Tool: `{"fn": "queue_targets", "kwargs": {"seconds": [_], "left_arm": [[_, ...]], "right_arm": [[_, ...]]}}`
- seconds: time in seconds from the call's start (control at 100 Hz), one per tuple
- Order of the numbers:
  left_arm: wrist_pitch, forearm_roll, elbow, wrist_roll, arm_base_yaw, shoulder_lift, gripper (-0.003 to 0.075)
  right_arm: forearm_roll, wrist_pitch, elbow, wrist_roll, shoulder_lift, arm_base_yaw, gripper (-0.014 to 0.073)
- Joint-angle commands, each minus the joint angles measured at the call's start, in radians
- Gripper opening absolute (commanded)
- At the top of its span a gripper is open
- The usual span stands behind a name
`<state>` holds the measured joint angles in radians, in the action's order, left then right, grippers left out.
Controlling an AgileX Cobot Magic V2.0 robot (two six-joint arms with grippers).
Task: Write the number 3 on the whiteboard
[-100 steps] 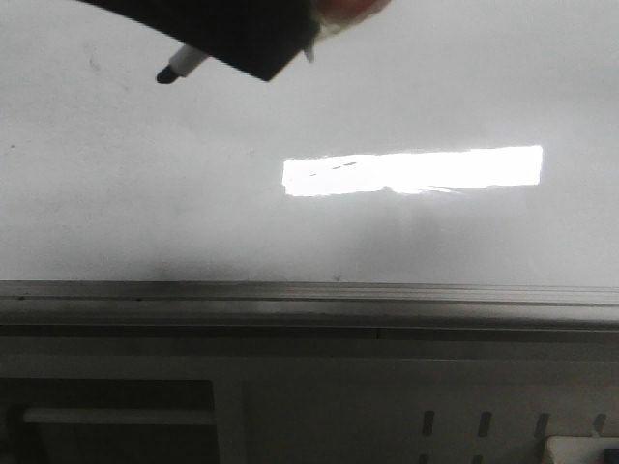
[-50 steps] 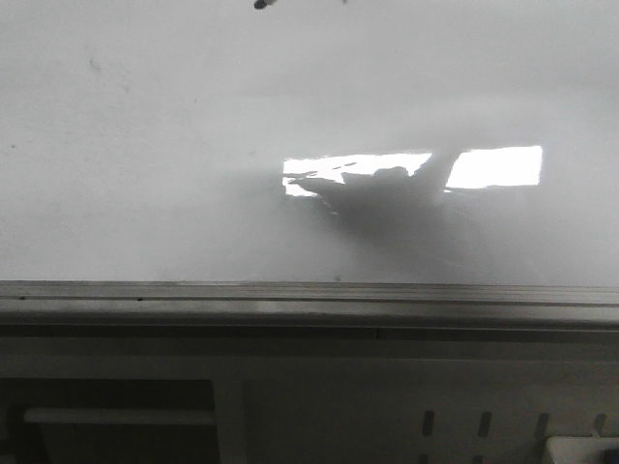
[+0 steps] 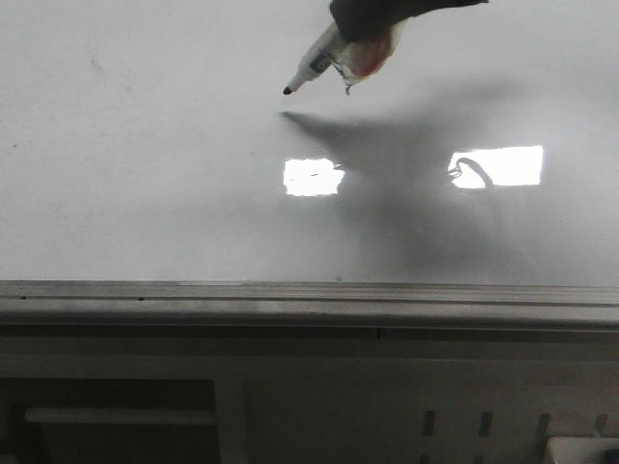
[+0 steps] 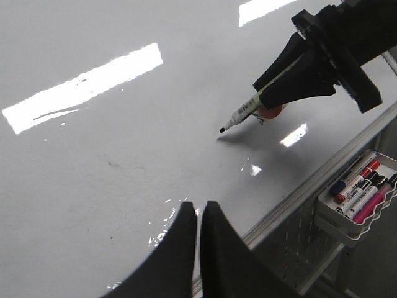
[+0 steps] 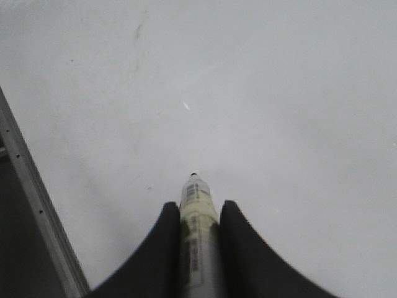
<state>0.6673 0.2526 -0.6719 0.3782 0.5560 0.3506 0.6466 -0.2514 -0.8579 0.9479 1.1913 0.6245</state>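
The whiteboard (image 3: 145, 193) fills the front view, glossy white with a grey rail (image 3: 309, 290) along its near edge. No drawn number 3 shows on it, only faint specks and light glare (image 3: 312, 177). My right gripper (image 3: 387, 14) comes in from the top, shut on a white marker (image 3: 319, 60) whose black tip (image 3: 288, 91) points down-left, a small gap from its shadow on the board. The left wrist view shows that gripper (image 4: 291, 68) and the marker (image 4: 245, 112); the right wrist view shows the marker (image 5: 197, 211) between the fingers. My left gripper (image 4: 198, 206) is shut and empty over the board near the rail.
A white tray (image 4: 338, 217) holding several markers hangs below the rail (image 4: 322, 171) in the left wrist view. The rail also runs along one side of the right wrist view (image 5: 31, 198). A perforated panel (image 3: 464, 425) lies below the board.
The right gripper and marker left the top of the front view, then came back further right. Their shadow now covers the middle of the glare strip.
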Motion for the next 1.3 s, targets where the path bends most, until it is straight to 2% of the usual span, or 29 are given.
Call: {"fn": "queue_targets", "kwargs": {"seconds": [0.0, 0.12, 0.52, 0.68, 0.99, 1.29], "left_arm": [[-0.081, 0.025, -0.024, -0.01, 0.0, 0.008, -0.002], [-0.081, 0.025, -0.024, -0.01, 0.0, 0.008, -0.002], [-0.081, 0.025, -0.024, -0.01, 0.0, 0.008, -0.002], [-0.082, 0.025, -0.024, -0.01, 0.0, 0.008, -0.002], [-0.085, 0.043, -0.024, -0.01, 0.0, 0.008, -0.002], [-0.085, 0.043, -0.024, -0.01, 0.0, 0.008, -0.002]], "right_arm": [[0.0, 0.07, -0.03, 0.005, -0.01, -0.017, -0.0063], [0.0, 0.068, -0.029, 0.005, -0.007, -0.047, -0.0063], [-0.018, -0.078, -0.029, 0.005, -0.033, -0.193, -0.0062], [-0.011, -0.147, -0.023, -0.004, -0.052, -0.195, -0.0061], [0.003, -0.084, 0.019, -0.004, 0.028, -0.121, -0.0062], [-0.022, -0.077, 0.019, -0.004, 0.002, -0.154, -0.0062]]}}
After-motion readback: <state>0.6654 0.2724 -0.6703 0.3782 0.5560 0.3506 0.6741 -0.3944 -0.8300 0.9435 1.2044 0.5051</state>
